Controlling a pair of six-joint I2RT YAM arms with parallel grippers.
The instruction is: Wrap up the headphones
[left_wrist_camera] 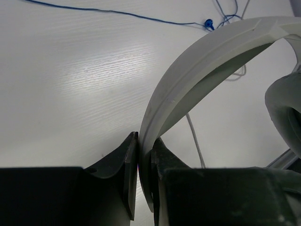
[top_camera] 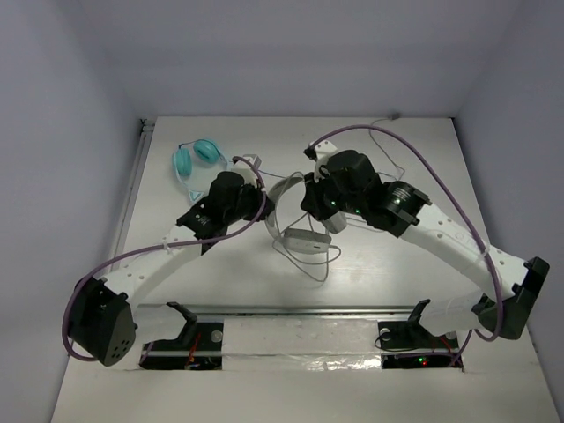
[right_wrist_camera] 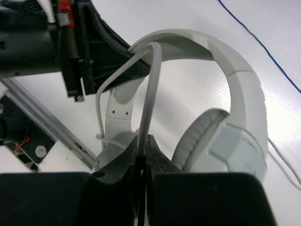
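Note:
The white-and-grey headphones lie in the middle of the table, headband raised. My left gripper is shut on the headband, which runs between its fingers at the left gripper. An ear cup shows at the right edge. My right gripper is shut on the thin white cable, which rises from its fingers and passes over the headband. An ear cup sits just right of it. In the top view my right gripper is next to the headband, with loose cable trailing toward me.
Smaller teal cat-ear headphones lie at the back left, and their thin blue cable crosses the table behind the headband. A metal rail runs along the near table edge. Walls enclose the table on three sides.

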